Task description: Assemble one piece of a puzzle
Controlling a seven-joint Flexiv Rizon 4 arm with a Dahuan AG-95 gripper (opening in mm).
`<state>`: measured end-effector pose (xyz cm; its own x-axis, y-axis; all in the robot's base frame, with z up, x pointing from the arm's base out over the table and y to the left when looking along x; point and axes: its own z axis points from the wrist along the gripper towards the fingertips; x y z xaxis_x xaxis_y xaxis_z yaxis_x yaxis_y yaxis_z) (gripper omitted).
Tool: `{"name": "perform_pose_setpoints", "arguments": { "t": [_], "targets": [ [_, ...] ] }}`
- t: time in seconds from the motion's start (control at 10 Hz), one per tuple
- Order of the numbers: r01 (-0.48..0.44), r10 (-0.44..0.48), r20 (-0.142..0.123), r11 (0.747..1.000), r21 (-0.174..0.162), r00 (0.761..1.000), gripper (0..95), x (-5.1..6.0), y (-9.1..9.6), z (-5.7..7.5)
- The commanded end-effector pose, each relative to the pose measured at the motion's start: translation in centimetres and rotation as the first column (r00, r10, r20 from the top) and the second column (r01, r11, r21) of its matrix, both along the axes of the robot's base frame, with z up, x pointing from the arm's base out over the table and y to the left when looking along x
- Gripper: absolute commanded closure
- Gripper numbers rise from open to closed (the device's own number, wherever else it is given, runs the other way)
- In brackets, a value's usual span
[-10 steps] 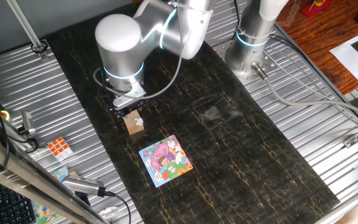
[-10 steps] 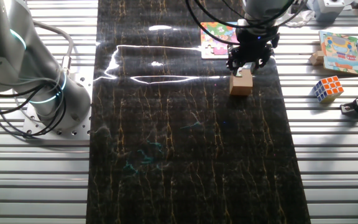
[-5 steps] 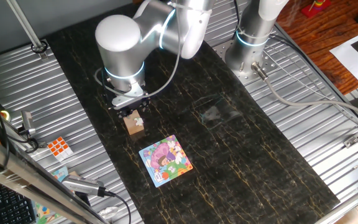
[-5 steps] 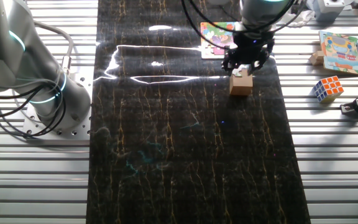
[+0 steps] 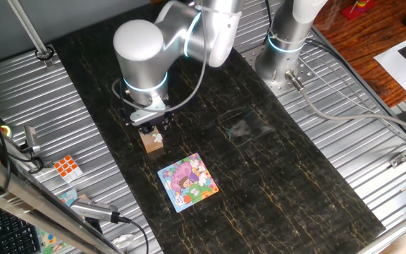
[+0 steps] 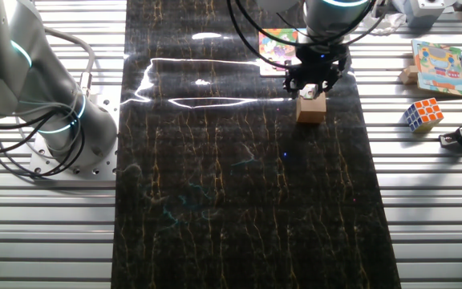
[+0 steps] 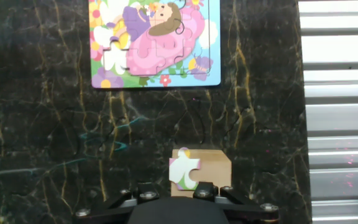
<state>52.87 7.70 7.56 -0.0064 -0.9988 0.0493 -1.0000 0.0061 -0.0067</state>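
Silver arm bent low, jaws (image 5: 153, 127) just above tiny whitish flat puzzle piece (image 7: 183, 172) on tan wooden cube (image 5: 153, 142), blue-bordered cartoon puzzle (image 7: 155, 42) just beyond, dark marbled bench (image 6: 239, 201)

Claw (image 6: 314, 85) just above tan cube (image 6: 311, 108), puzzle (image 6: 277, 50) behind it on dark mat (image 6: 239, 177).

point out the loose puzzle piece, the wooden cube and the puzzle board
puzzle piece (image 7: 184, 172), hand view, on its white middle
wooden cube (image 7: 211, 168), hand view, on the bare tan top beside the piece
puzzle board (image 5: 187, 183), one fixed view, on the pink middle of the picture
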Motion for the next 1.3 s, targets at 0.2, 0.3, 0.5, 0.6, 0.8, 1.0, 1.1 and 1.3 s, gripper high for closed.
{"name": "perform_pose_setpoints", "arguments": {
  "t": [0.2,0.3,0.5,0.6,0.8,1.0,1.1,1.3],
  "targets": [
    [0.008,-0.008,0.001,1.0,-0.001,1.0,57.0,0.02,0.15,-0.01],
    [0.01,-0.01,0.002,1.0,-0.001,1.0,57.0,0.09,0.28,-0.09],
    [0.013,-0.013,0.003,1.0,-0.003,1.0,57.0,0.23,0.57,-0.29],
    [0.015,-0.015,0.003,1.0,-0.004,1.0,57.0,0.27,0.68,-0.36],
    [0.019,-0.019,0.005,1.0,-0.002,1.0,57.0,0.3,0.8,-0.47],
    [0.028,-0.028,0.005,1.0,0.0,1.0,57.0,0.19,0.87,-0.67],
    [0.027,-0.027,0.007,1.0,0.002,1.0,57.0,0.09,0.88,-0.77],
    [0.027,-0.027,0.007,1.0,0.003,1.0,57.0,-0.02,0.83,-0.87]
  ]
}}
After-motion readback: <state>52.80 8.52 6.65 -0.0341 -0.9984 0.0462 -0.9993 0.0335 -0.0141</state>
